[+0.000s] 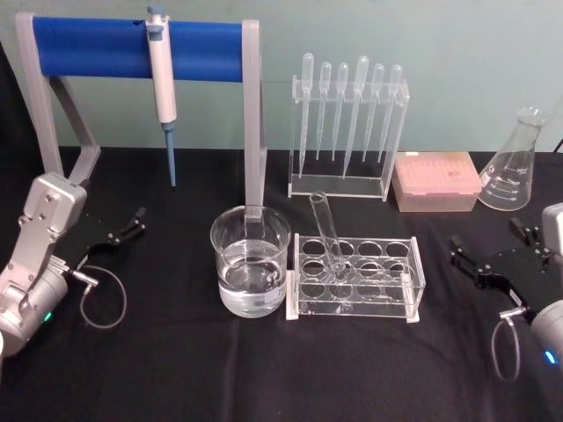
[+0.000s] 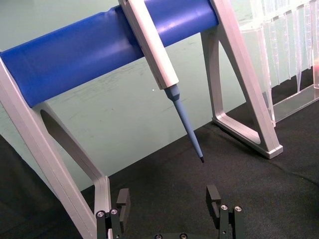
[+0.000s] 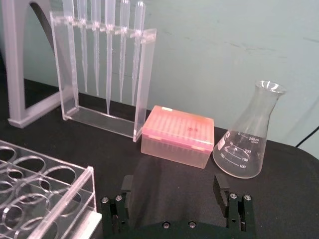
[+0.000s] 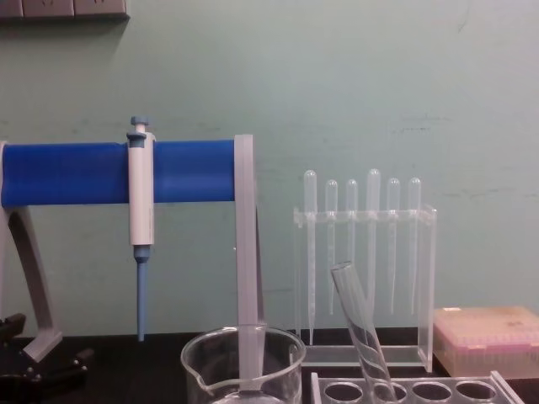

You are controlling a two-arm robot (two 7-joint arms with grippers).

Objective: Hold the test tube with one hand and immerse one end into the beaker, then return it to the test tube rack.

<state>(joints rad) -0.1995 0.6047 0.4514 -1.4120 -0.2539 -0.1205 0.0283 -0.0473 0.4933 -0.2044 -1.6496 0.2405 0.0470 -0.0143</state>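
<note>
Both arms are back at the table's sides, nothing in hand. My right gripper (image 1: 494,264) is moving just above the black cloth to the right of the clear rack (image 1: 356,278), fingers spread wide with only bare cloth between the pads (image 3: 127,185). My left gripper (image 1: 113,236) lies by the blue-barred stand (image 1: 141,51), likewise wide open and empty.

The test tube (image 1: 327,233) stands in a back-row hole on the rack's left side, tilted, open rim up and leaning away toward the pipettes (image 1: 350,114). The beaker (image 1: 250,261) sits just left of the rack, partly filled with clear liquid, spout side seen in the chest view.

Step in hand, as I judge it: reach and grasp. The right gripper is nearer the tube; I'd use the right, which has a clear path over the rack.

- Come in above the rack, not through it.
- Match the tube's lean, so the pads close square on the glass.
- Grip the upper part, well clear of the rack's top plate, leaving plenty of length to dip.
- Close gently; glass is slick and brittle.
- Lift along the tube's own axis to avoid levering against the hole.
- Mind the pipette stand (image 1: 348,180) behind.
</note>
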